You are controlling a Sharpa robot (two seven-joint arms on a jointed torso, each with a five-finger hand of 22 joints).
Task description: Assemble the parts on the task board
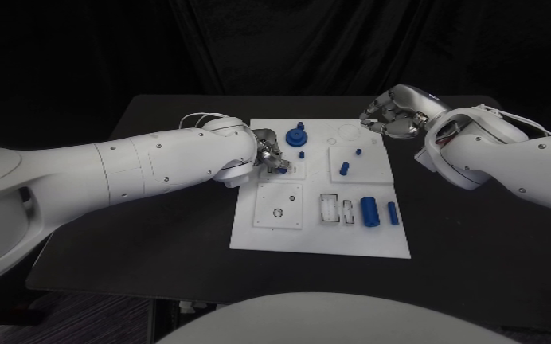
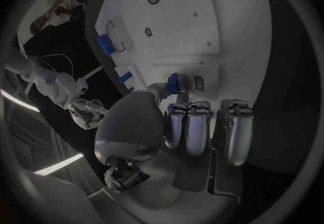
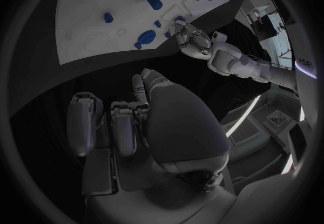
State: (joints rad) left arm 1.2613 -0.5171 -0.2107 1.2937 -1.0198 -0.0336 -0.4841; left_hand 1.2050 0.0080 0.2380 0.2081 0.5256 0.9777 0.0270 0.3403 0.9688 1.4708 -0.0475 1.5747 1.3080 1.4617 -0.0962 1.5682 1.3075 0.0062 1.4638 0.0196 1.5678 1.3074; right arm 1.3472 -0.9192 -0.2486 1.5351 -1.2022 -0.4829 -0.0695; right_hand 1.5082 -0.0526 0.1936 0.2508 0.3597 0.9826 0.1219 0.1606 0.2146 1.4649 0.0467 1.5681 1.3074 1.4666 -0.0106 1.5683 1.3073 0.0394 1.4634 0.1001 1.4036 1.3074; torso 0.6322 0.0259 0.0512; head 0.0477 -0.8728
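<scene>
The white task board [image 1: 316, 236] lies in the middle of the black table. My left hand [image 1: 267, 155] is over the board's left middle and pinches a small blue part [image 2: 174, 83] between thumb and finger. My right hand [image 1: 392, 115] hovers off the board's far right corner, its fingers [image 3: 126, 127] curled in with nothing in them. On the board are a round blue knob piece [image 1: 298, 136], several small blue pegs [image 1: 343, 168], a thick blue cylinder [image 1: 369, 210] and a thinner one [image 1: 392, 213].
A square plate with a round hole [image 1: 279, 205] sits on the board's near left, and rectangular slots [image 1: 330, 207] lie beside the thick cylinder. Bare black table [image 1: 172, 232] surrounds the board. My left forearm [image 1: 138, 165] crosses the table's left side.
</scene>
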